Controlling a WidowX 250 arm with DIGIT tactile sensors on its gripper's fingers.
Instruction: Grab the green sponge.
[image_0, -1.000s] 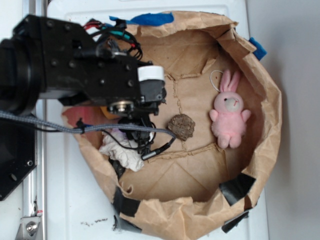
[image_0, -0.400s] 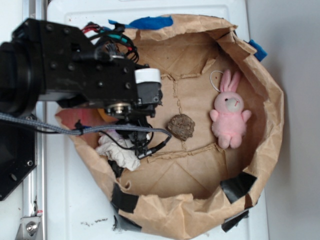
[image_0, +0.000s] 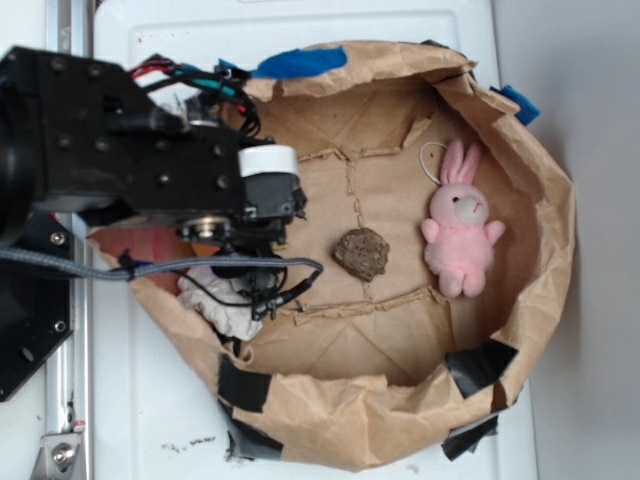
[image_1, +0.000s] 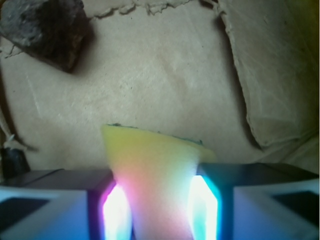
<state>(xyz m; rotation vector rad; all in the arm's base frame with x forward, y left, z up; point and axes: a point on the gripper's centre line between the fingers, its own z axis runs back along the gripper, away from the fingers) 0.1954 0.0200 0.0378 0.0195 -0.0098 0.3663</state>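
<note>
Since the earlier frame our arm has drawn back toward the left, and the brown paper bag has shifted a little on the white surface.

Starting at the left of the exterior view, the arm covers the bag's left rim and hides whatever sits under it. Just below it lies the white wad of cloth, with the arm's cables trailing across it. Further right, near the middle of the bag floor, sits the brown lumpy rock, and well apart from it at the right is the pink plush bunny, lying with its ears toward the far side.

We can see only a small yellow bit of the green sponge in that view. The wrist view settles it: the green sponge stands between the two fingers of our pincer, its yellow foam filling the gap, and both glowing pads seem pressed against its sides. Its free edge juts forward past the fingertips, so its long axis runs straight out from the pincer, with the paper floor beyond it. The rock shows at the top left of that view, well clear.

We judge the grasp made, so the coming move is likely a plain lift, with nothing in the way.
</note>
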